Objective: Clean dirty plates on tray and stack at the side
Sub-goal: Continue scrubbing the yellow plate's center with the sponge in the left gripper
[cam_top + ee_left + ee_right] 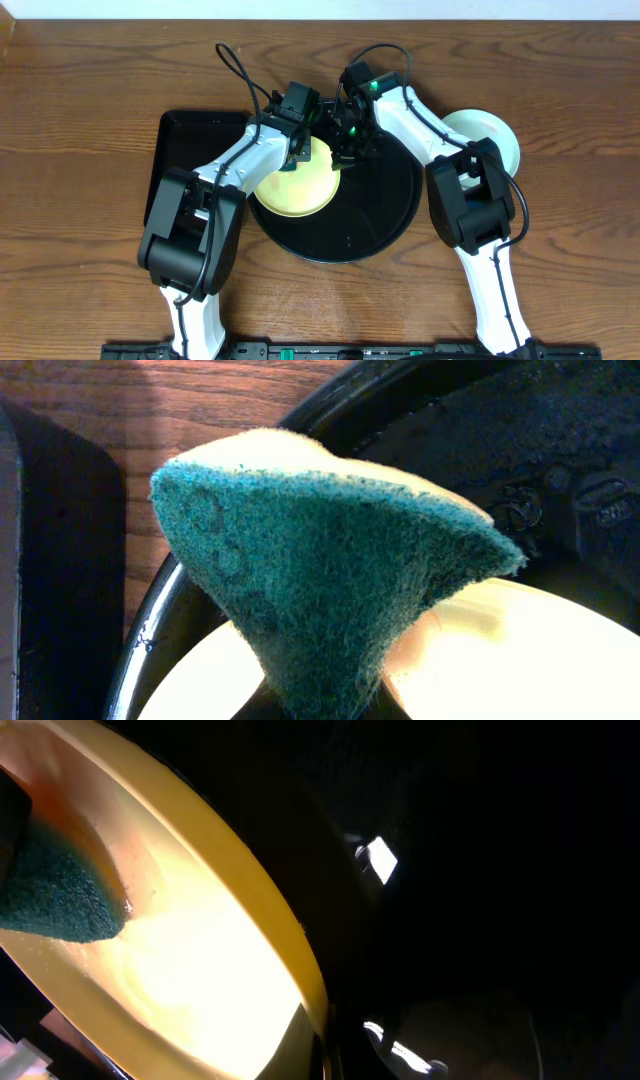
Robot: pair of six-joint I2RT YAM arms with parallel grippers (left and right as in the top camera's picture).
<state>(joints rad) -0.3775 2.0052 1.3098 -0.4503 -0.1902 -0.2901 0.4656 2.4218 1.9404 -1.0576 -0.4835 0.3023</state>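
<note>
Your left gripper [298,138] pinches a green-and-yellow scouring sponge [330,590] on the pale yellow round plate [295,190], the only plate on the large round black tray [385,220]. Your right gripper [352,142] is closed at that plate's rim; whether it grips it, you cannot tell. The pale mint round plate [492,135] already lies off-tray at right, pile count unclear, so only this scrub and stacking seem left

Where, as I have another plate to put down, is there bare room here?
The right half of the round tray, between the yellow plate and the right arm, is bare. So is the wood left of the rectangular tray and right of the mint plate. It is crowded at the yellow plate's far edge, where the left pincer and right pincer meet.
</note>
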